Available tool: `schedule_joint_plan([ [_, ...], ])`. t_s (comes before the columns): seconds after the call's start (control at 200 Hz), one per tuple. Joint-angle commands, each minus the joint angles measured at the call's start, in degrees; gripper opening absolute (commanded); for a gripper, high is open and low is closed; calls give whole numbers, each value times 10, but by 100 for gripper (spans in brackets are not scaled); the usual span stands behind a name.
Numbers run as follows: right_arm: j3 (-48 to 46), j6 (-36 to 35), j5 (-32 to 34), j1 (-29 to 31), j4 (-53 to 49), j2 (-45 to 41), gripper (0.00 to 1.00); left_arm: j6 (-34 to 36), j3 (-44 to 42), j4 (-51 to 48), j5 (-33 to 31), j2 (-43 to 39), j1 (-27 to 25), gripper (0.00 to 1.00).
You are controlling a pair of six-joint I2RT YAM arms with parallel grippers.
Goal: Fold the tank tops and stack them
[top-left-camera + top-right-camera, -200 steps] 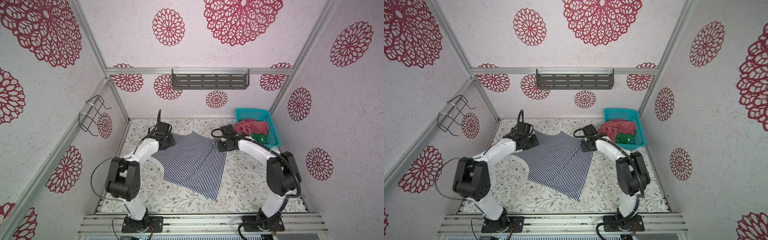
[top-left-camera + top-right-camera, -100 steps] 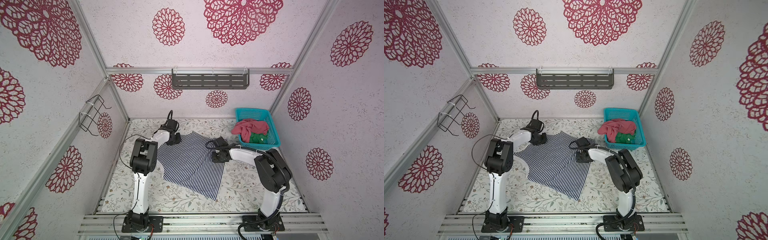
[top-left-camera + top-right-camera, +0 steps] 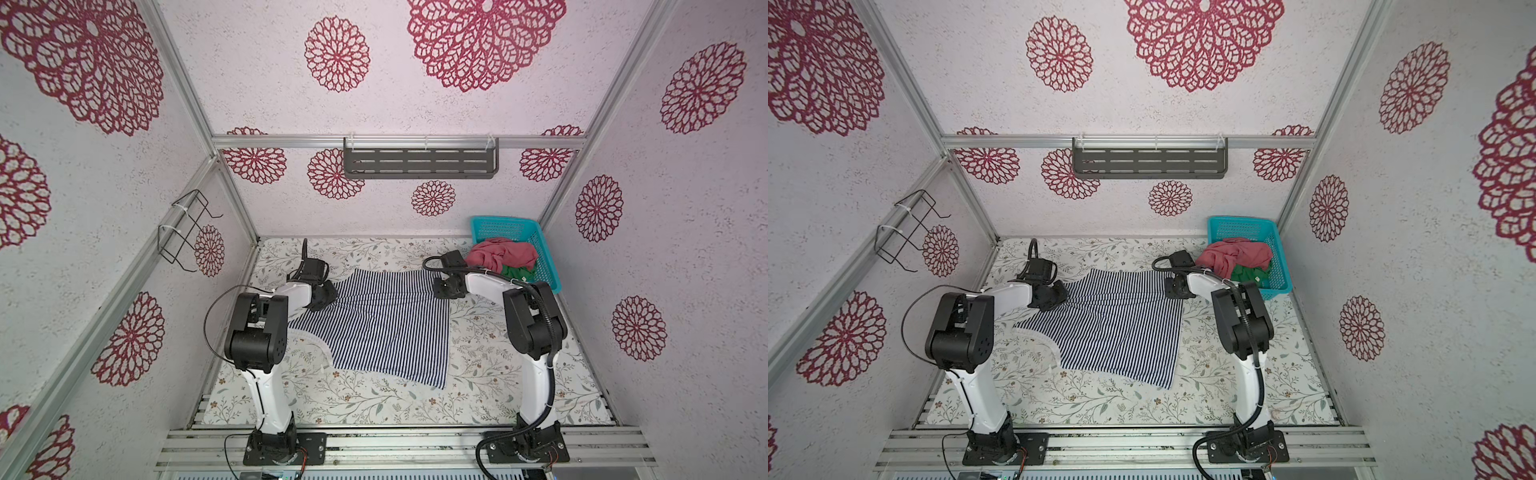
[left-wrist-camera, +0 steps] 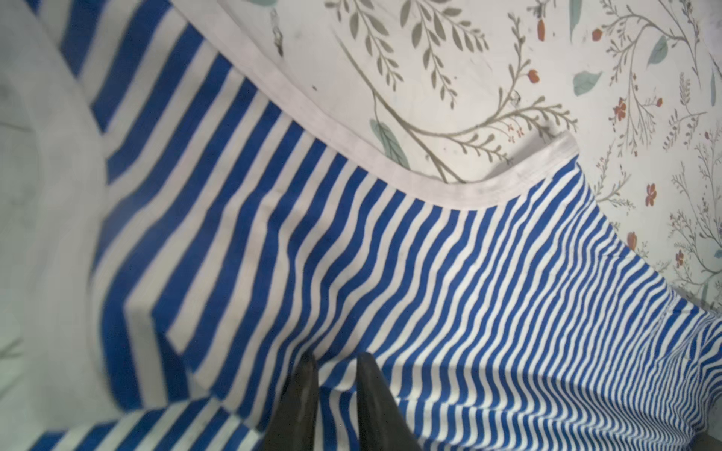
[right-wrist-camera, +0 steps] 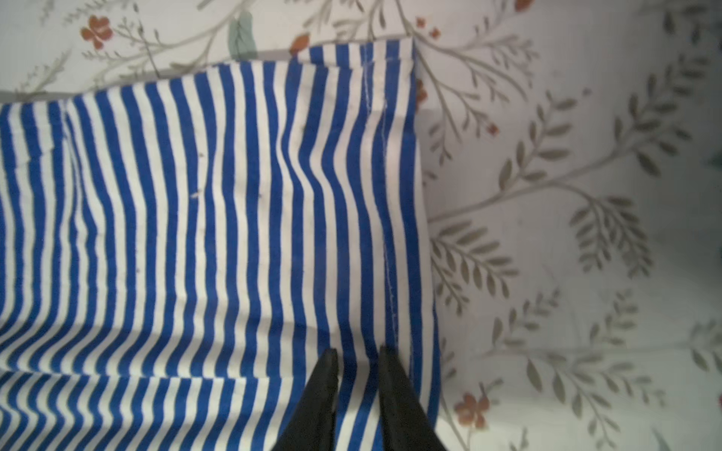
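The striped top lies spread beside the basket, which holds the pink top and green top. The left gripper and right gripper each pinch its edge, the right one near the basket.

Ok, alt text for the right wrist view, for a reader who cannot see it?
The right gripper pinches the striped tank top near its stitched edge, two dark fingers close together with cloth between them. Blue-and-white fabric fills most of the view; the floral-print table shows beyond its edge.
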Motion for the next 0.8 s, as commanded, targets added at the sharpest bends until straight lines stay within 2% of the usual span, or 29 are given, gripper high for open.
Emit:
schedule_joint_plan([
  [0.0, 57, -35, -2, -20, -74, 75, 22, 9, 68, -82, -16, 86, 32, 23],
  [0.095, 118, -53, -1, -26, -99, 98, 22, 18, 142, -116, -20, 122, 34, 24],
  [0.185, 116, -62, -6, -22, -108, 55, 25, 34, 169, -137, -31, 104, 33, 29],
  [0.215, 105, -63, -8, -19, -110, 30, 28, 39, 165, -138, -35, 84, 32, 33],
  [0.295, 60, -60, -5, -10, -119, -43, 37, 58, 142, -147, -48, 22, 28, 50],
  [0.385, -7, -44, -4, 1, -136, -131, 42, 63, 82, -156, -63, -83, 22, 60],
  [0.51, -111, -11, 1, 19, -172, -235, 44, 32, -59, -156, -50, -235, -3, 66],
  [0.615, -198, 17, -15, 47, -204, -310, 44, -30, -170, -166, -15, -332, -37, 69],
  [0.796, -321, 103, -51, 102, -247, -418, 45, -158, -281, -220, 29, -473, -117, 73],
])
